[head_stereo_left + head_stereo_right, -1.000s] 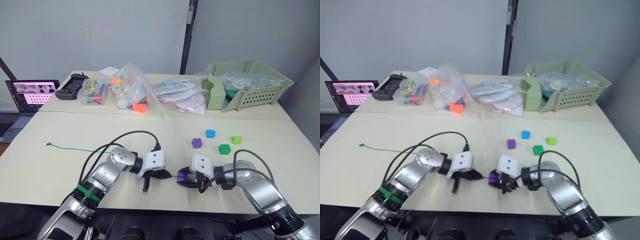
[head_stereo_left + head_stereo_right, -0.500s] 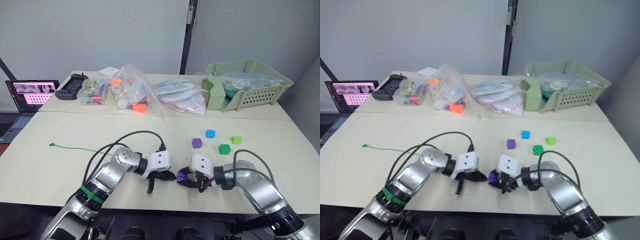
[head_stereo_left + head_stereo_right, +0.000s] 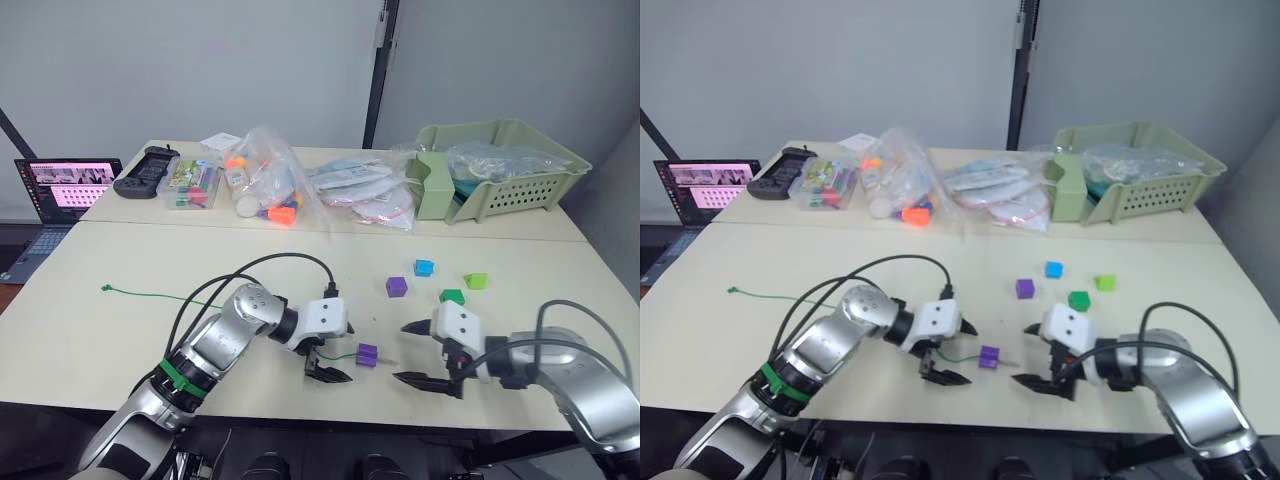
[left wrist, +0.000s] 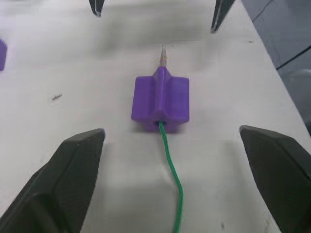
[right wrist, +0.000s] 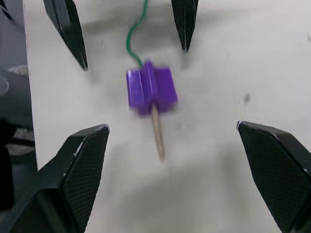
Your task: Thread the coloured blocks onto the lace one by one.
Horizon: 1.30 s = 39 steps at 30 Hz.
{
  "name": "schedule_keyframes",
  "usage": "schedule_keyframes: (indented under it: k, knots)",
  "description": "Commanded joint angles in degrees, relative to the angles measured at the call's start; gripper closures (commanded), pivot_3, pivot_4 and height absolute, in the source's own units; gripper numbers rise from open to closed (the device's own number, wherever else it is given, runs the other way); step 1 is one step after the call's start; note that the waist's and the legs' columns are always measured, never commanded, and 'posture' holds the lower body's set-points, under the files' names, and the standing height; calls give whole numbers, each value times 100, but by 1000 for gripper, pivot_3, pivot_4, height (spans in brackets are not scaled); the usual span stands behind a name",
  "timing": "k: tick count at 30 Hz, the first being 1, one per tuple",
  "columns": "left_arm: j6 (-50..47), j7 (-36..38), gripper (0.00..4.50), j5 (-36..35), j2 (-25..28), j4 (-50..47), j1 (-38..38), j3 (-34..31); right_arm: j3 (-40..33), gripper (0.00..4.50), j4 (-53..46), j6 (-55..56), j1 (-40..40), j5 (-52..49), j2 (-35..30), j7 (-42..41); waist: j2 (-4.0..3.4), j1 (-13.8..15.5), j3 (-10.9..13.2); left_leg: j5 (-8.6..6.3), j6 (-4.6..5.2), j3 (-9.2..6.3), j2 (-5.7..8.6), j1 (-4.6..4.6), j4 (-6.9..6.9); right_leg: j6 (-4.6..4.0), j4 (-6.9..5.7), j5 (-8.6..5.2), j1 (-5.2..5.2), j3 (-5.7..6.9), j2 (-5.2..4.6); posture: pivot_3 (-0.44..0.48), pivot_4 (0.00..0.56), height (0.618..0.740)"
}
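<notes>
Purple block lies on the table at the near edge, between my two grippers, with the lace running through it. The green cord enters on my left side; the pale stiff tip sticks out on the right side. The cord trails left across the table to its knot, well apart from the block.

Left gripper: fingers spread wide, holding nothing, just beside the block. Right gripper: also wide, empty, near the tip side. Neither touches block or lace.

Four blocks unthreaded, grouped further back on the right: purple, blue, dark green, lime. I judge one of five done.

Handling, as judgement:
- Blocks look light, hard plastic, likely slick; a pinch on flat opposite faces should hold, with the hole left clear.
- The cord is limp and will not push; only the stiff tip can be aimed. I would take hold on the tip, close behind its end.
- A loose block may slide along the cord or off the tip if the lace is lifted tip-down.

Clutter at the far edge (bags, basket, laptop) is well apart from the work.
</notes>
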<state>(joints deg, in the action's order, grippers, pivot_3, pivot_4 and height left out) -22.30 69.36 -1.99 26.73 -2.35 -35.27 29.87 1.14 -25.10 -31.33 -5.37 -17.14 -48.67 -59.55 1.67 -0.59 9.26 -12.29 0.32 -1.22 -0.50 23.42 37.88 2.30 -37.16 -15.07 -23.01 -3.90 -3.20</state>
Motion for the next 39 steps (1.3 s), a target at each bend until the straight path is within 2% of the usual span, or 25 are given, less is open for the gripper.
schedule_keyframes:
  k: [1,7,10,14,20,23,26,36,37,39]
  knots:
    - [216,-199,17,265,-144,104,-92,188,-109,0,-110,24,4,-139,-8,44,0,-30,0,0,0,1,-2,-2,0,0,-1,0,-1,-2,2,0,150,740]
    - [384,-503,17,586,-489,608,-207,333,175,0,-105,-29,-36,-14,72,186,0,-9,0,0,0,0,-1,-1,0,0,-2,0,0,-2,2,0,150,740]
    - [330,-421,17,496,-537,625,-210,274,253,0,-78,-18,-60,13,85,229,0,3,0,0,0,0,5,-1,1,3,-1,0,1,-2,-2,0,150,740]
    - [266,-247,1115,357,-521,573,-215,238,390,0,37,24,-128,78,124,302,0,-11,0,0,0,-1,5,-2,1,3,-1,0,1,-2,-2,0,150,740]
    - [309,-196,3089,365,-519,590,-201,230,624,0,256,209,-216,184,236,309,0,-11,0,0,0,-1,5,-1,1,3,-2,0,0,-2,-3,0,150,740]
    - [329,-177,3132,368,-505,594,-195,230,726,0,460,408,-270,295,298,330,0,-11,0,0,0,-1,4,-2,1,3,-2,0,0,-2,-2,0,150,740]
    - [358,-138,3132,370,-445,596,-183,213,832,796,757,751,-443,401,466,301,-1,-12,0,0,0,-1,4,-2,1,3,-2,0,0,-1,-2,0,150,740]
    - [378,-141,3132,391,-388,612,-179,181,986,4225,1100,1157,-383,635,353,41,-1,-15,0,0,0,-1,3,-5,1,3,-3,0,2,-2,-1,0,150,740]
    - [374,-142,3132,388,-384,609,-175,177,979,4479,1112,1171,-384,635,352,27,0,-15,0,0,0,-1,3,-5,1,3,-3,0,2,-2,-1,0,150,740]
    - [370,-140,3132,374,-352,597,-153,150,970,4500,1107,1196,-407,618,363,0,-1,-16,-1,0,0,-1,2,-7,1,3,-3,0,2,-1,0,0,150,740]
